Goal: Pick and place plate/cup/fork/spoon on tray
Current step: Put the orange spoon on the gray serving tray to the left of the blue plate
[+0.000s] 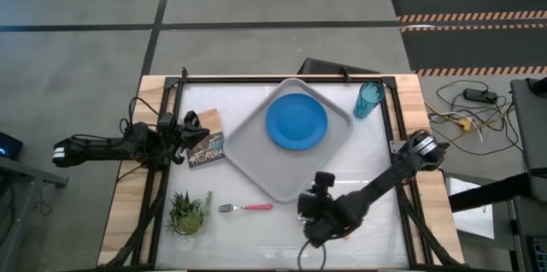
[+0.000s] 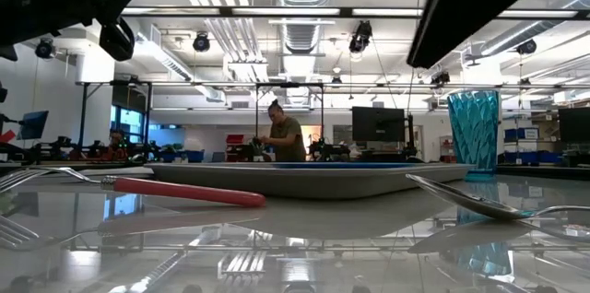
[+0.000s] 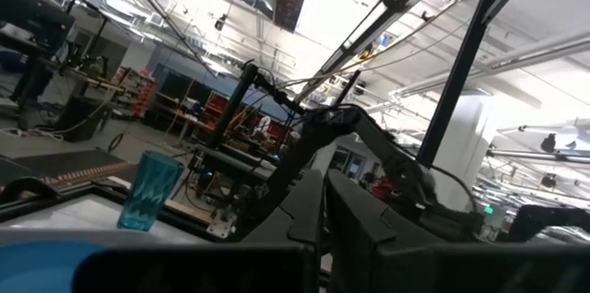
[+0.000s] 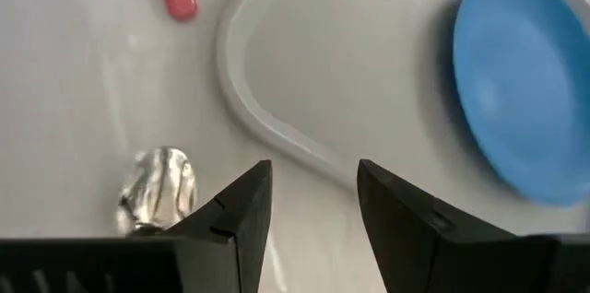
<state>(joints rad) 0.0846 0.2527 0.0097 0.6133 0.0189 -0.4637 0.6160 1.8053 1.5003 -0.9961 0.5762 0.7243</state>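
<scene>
The left gripper [image 1: 190, 131] hangs beside the tray's [image 1: 256, 165] left edge; its fingers are shut. The fork [image 1: 245, 208] lies near the tray's front corner, handle pointing right. The plate [image 1: 297, 122] sits on the tray. The right gripper [image 4: 313, 192], jaws parted, hovers by that corner, beside the spoon [image 4: 159, 187]. The cup [image 1: 369, 99] stands off the tray's right.

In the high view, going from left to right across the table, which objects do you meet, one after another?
Left gripper → small plant → book → fork → plate on the tray → right gripper → cup.
</scene>
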